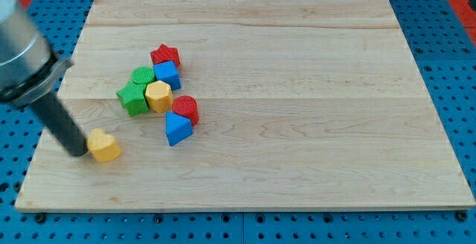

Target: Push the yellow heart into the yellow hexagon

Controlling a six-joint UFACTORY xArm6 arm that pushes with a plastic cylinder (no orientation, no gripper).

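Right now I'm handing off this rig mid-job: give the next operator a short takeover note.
My tip sits against the view's left side of the yellow heart, near the board's lower left.
The yellow hexagon lies up and to the view's right, in a cluster beside the green blocks, below the blue cube.
Done: tip placed behind the heart.
Left: heart and hexagon are still apart; push the heart up-right until they touch.

no readable text, no labels, no brands, no numbers, no signs
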